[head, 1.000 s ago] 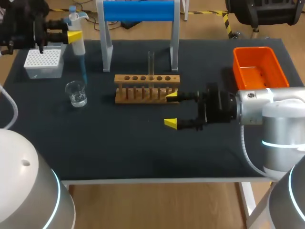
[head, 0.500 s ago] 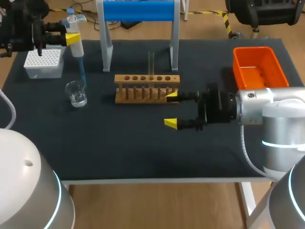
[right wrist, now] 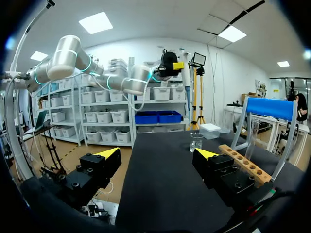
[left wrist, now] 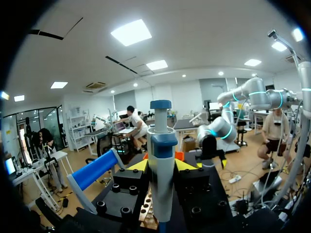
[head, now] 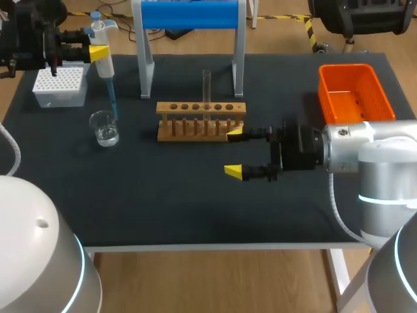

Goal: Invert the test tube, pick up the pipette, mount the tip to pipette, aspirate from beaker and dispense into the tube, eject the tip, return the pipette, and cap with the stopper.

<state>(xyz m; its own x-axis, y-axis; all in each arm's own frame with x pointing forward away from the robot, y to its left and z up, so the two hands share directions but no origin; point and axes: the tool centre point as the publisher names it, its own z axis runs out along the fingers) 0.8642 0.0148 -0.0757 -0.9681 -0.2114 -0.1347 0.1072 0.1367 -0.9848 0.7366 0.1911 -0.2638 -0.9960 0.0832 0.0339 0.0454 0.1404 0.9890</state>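
Head view, Sam: the left tool (head: 98, 52) is clamped on the pipette (head: 105, 60), high up and well off the left end of the wooden rack (head: 201, 121). The pipette is upright, its blue tip (head: 113, 98) pointing down.

Got it, Jo, and the left wrist view backs you up: both yellow fingertips (left wrist: 138, 166) are pressed against the pipette's white body, one from either side. What's under it?

The beaker (head: 104, 128), Sam, standing on the table (head: 163, 195) beside the rack's left end. From here the tip's end sits right at the beaker's rim. Inside the glass or just above it, I cannot tell. The white tip box (head: 60, 86) is beyond the beaker, farther from the rack.

And the test tube (head: 206, 88), Jo?

Upright in one of the rack's holes, near the middle. Behind the rack is the blue-topped stand (head: 189, 14), and the orange bin (head: 355, 91) is well off the rack's right end.

Right tool (head: 234, 151), Jo: fingers spread wide with nothing between them. One yellow tip is just at the rack's right front corner, the other nearer the table's front edge. The right wrist view shows the same gape, with the rack and tube ahead and off to one side.
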